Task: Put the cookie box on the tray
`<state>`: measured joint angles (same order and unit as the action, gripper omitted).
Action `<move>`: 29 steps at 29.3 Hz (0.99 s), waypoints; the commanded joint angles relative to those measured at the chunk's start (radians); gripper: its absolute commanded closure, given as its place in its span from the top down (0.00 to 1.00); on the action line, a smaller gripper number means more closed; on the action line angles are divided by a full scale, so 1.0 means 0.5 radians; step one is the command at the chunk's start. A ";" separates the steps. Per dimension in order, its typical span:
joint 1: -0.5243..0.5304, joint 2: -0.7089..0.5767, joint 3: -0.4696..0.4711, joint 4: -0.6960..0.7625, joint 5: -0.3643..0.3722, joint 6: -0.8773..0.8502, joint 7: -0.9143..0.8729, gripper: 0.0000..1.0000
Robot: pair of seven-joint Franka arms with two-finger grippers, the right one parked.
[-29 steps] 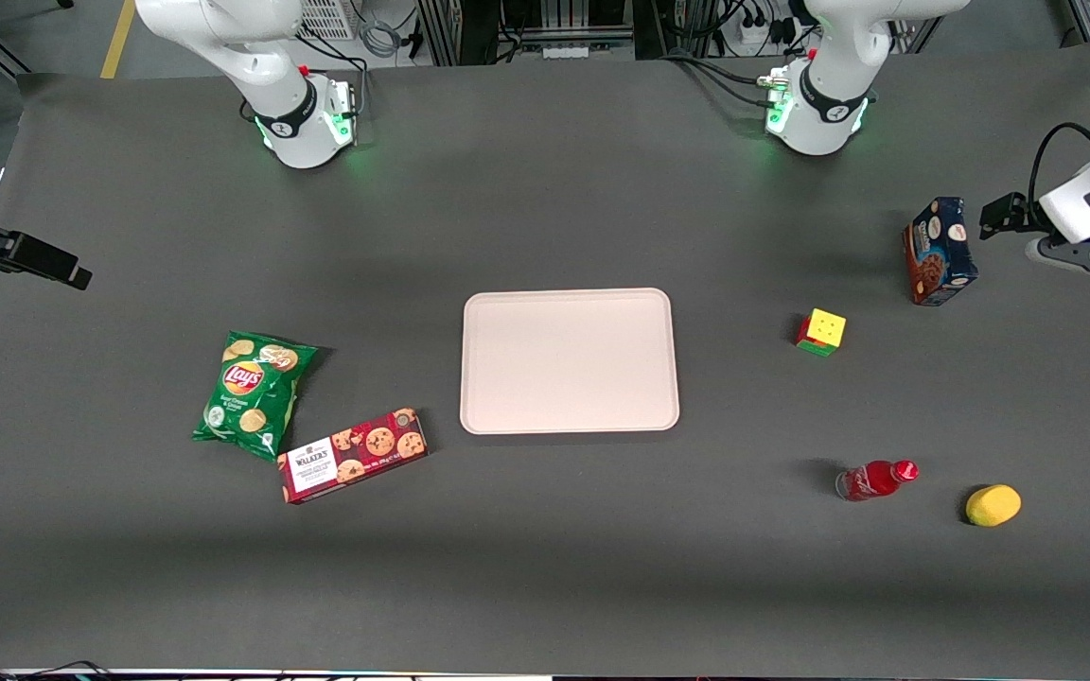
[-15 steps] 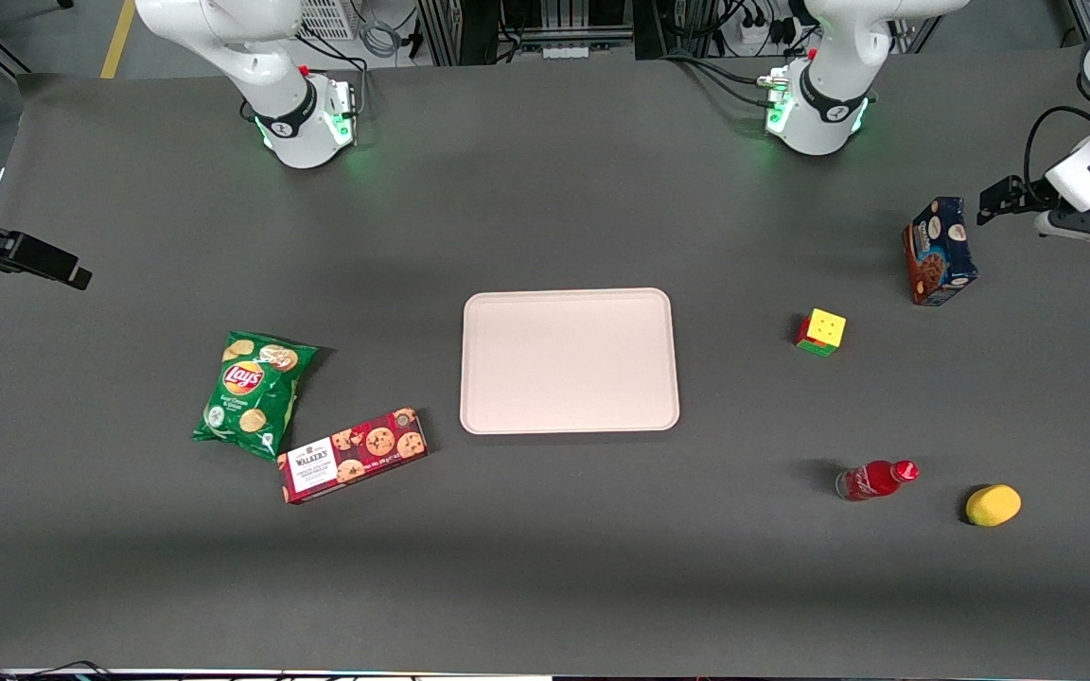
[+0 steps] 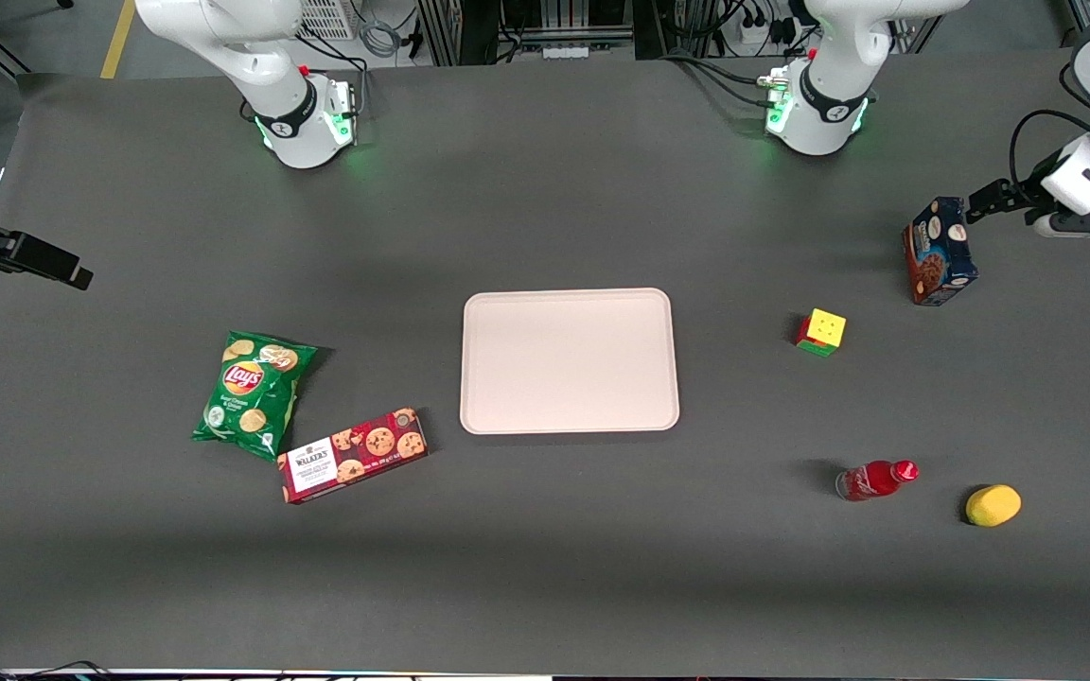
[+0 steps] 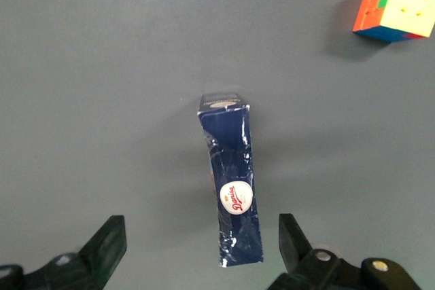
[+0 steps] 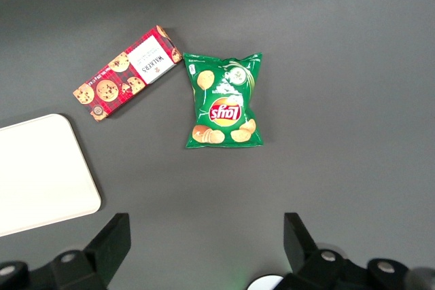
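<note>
The cookie box (image 3: 940,251), a dark navy carton with a reddish-brown cookie face, stands upright toward the working arm's end of the table. In the left wrist view the cookie box (image 4: 231,188) shows its narrow navy top with a round white-red logo. My gripper (image 3: 980,206) hovers above it, slightly off toward the table end, and is open. In the left wrist view the gripper (image 4: 200,242) has its black fingers (image 4: 109,244) spread wide with the box's near end between them, untouched. The pale pinkish tray (image 3: 569,359) lies bare at the table's middle.
A colour cube (image 3: 821,332) sits between the cookie box and the tray, also seen as the cube (image 4: 394,3). A red bottle (image 3: 874,480) and a yellow lemon (image 3: 993,505) lie nearer the front camera. A green chips bag (image 3: 254,392) and a red tartan box (image 3: 353,455) lie toward the parked arm's end.
My gripper has swung in from the table end toward the cookie box and a little away from the front camera. Nothing on the table has moved.
</note>
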<state>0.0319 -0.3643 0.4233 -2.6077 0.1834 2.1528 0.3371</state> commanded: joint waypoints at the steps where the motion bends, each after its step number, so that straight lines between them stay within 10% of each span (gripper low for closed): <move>1: -0.018 -0.038 -0.046 -0.144 0.032 0.140 -0.051 1.00; 29: 0.004 0.262 0.043 -0.417 0.213 0.858 0.114 1.00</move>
<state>0.0284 -0.2405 0.4292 -2.7939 0.2682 2.5358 0.3521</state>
